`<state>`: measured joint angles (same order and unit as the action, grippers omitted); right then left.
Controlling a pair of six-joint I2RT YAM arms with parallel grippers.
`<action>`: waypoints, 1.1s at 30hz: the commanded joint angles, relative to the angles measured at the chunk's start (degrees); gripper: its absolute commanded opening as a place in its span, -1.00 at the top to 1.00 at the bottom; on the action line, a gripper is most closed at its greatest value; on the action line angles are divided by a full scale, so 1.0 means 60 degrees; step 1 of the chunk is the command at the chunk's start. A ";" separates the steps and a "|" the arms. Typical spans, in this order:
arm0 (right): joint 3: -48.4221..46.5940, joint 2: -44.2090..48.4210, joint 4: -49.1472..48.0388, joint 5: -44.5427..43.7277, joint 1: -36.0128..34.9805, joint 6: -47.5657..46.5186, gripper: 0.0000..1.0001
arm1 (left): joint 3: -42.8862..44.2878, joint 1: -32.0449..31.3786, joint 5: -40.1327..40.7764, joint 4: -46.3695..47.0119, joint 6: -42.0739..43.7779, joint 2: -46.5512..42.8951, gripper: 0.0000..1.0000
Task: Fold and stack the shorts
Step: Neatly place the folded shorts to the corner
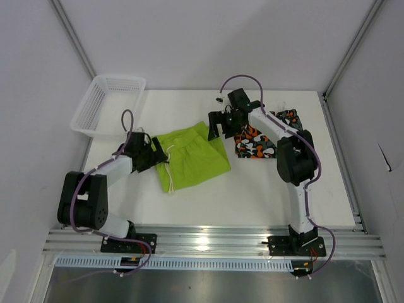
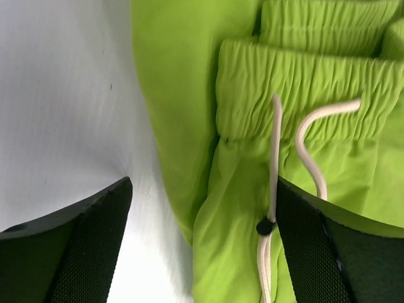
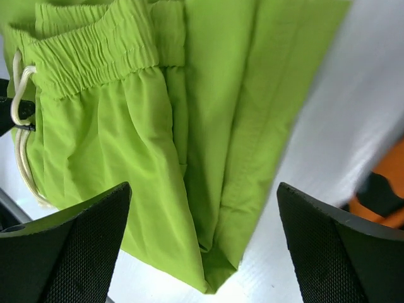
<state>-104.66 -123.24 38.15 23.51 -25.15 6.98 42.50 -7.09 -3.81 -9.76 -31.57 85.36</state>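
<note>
The lime green shorts (image 1: 189, 154) lie folded in the middle of the table, waistband toward the back and white drawstring (image 2: 275, 189) toward the left. The camo shorts (image 1: 259, 140) lie folded at the back right, partly under the right arm. My left gripper (image 1: 158, 156) is open at the green shorts' left edge, its fingers (image 2: 76, 252) astride the waistband corner and drawstring. My right gripper (image 1: 221, 126) is open above the green shorts' far right corner (image 3: 214, 189). An orange and black bit of the camo shorts (image 3: 382, 196) shows in the right wrist view.
A white plastic mesh basket (image 1: 107, 104) stands at the table's back left corner, hanging over the edge. Grey walls and aluminium frame posts close in the table on three sides.
</note>
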 commanded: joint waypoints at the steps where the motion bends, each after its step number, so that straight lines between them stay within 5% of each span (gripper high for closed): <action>1: -0.0076 -0.0465 -0.0118 0.0784 -0.0042 -0.0387 -0.99 | -0.0710 0.0201 -0.0725 0.1054 -0.0202 -0.0691 -0.85; 15: -0.0236 -0.0889 0.0774 -0.1369 -0.0497 -0.0549 -0.99 | -0.1824 0.0274 -0.1546 0.2196 -0.0319 -0.1395 -0.98; 22: -0.0720 -0.1562 0.0980 -0.0945 -0.0336 -0.0505 -0.98 | -0.1957 0.0274 -0.1795 0.2476 -0.0319 -0.1439 -0.98; 33: -0.1862 -0.2502 0.1522 0.0608 -0.0174 -0.0504 -0.57 | -0.1576 0.0274 -0.2059 0.2579 -0.0392 -0.0531 -0.83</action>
<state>-113.93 -135.37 44.75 24.91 -25.74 4.43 31.62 -5.82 -15.09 4.54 -33.23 80.49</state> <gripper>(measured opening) 0.800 0.926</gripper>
